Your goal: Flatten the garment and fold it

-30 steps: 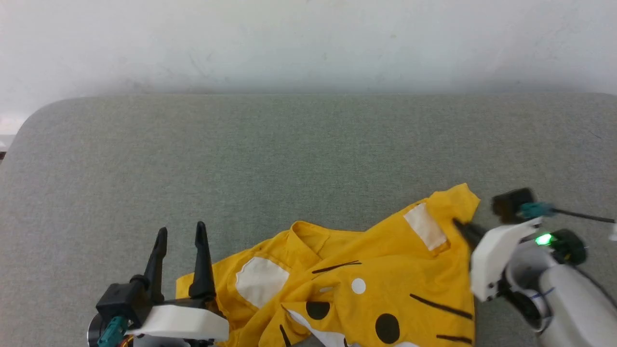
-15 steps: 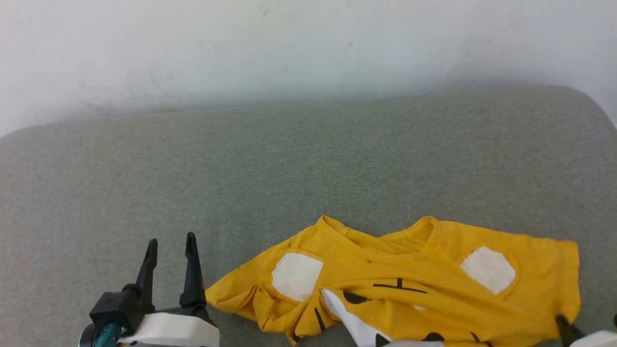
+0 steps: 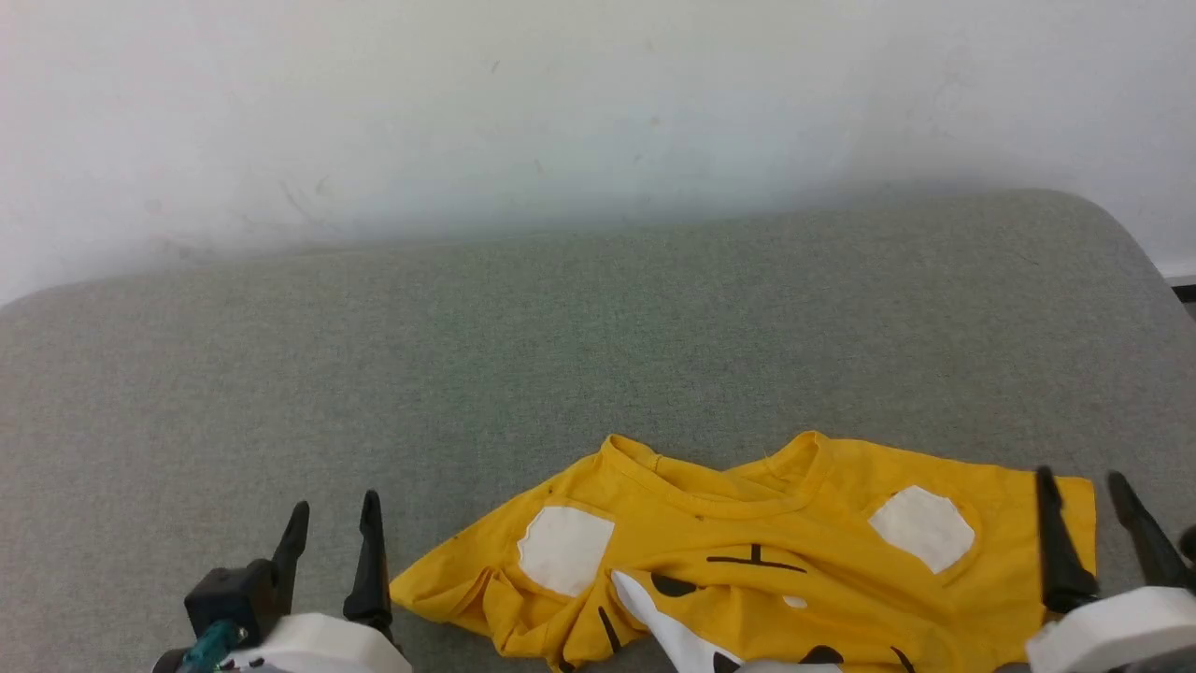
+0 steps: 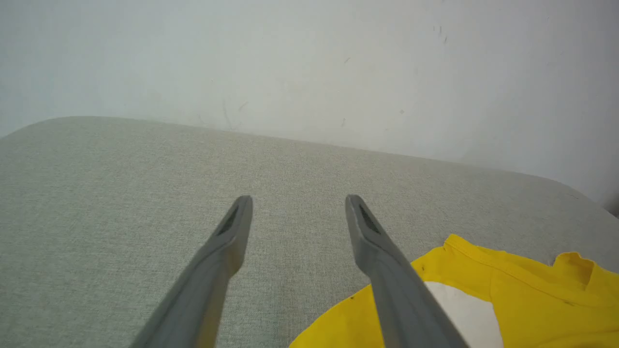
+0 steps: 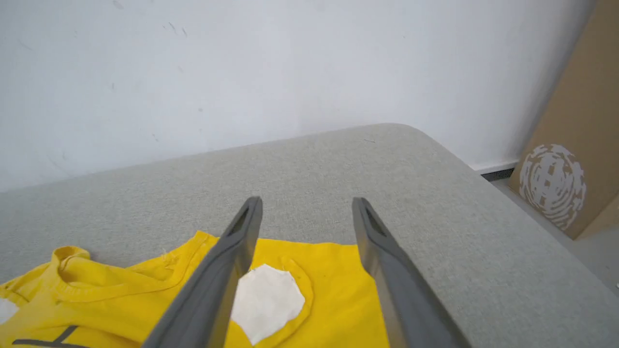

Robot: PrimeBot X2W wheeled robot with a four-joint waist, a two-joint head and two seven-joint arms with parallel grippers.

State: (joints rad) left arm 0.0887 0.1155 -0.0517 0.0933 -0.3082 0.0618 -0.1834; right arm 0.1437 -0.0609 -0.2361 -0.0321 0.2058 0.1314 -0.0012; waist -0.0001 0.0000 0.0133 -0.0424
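Bright yellow short-sleeved cotton T-shirt with a tiger print (image 3: 775, 570): lies print-side up on the grey fabric-covered bench (image 3: 467, 355), at its near edge, centre to right in the head view. Long axis runs left-right, sleeve to sleeve. Ribbed collar (image 3: 719, 472) points away from the robot, toward the white wall (image 3: 561, 112); the hem end is cut off by the bottom of the frame.

Not flat. The left sleeve and the fabric below the left white patch (image 3: 565, 550) are bunched into folds; the right side around the other white patch (image 3: 920, 525) lies smoother.

Left gripper (image 3: 334, 505): fingers spread, holding nothing, over bare bench just beside the shirt's left sleeve tip. In the left wrist view the gripper (image 4: 298, 199) has the shirt (image 4: 532, 290) off to its right, with one finger overlapping the sleeve edge in frame.

Right gripper (image 3: 1079, 479): fingers spread, holding nothing, over the shirt's right sleeve edge. The right wrist view shows the gripper (image 5: 307, 200) with yellow cloth (image 5: 333, 290) between and below the fingers. There is no contact.

A brown cardboard box with a white printed mark (image 5: 575, 145) stands on the floor off the bench's right end, well apart from the shirt.
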